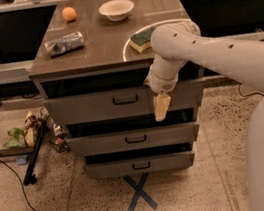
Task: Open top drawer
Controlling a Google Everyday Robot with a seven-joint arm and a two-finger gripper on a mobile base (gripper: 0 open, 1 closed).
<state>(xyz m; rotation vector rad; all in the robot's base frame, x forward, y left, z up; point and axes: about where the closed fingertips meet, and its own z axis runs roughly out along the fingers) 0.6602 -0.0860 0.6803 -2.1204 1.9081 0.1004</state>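
Though we cannot tell its spread, the gripper [162,107] below the tabletop [105,41] front edge should centre on the top drawer [82,108] handle [125,100].

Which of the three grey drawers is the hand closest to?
The top drawer, widest of three; the hand hangs before its front, right of its handle.

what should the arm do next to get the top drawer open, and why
Probably shift the gripper left and slightly up to the black bar handle of the top drawer. The gripper hangs pointing down in front of the drawer's face, to the right of the handle with its tip lower, so it has nothing to pull on yet.
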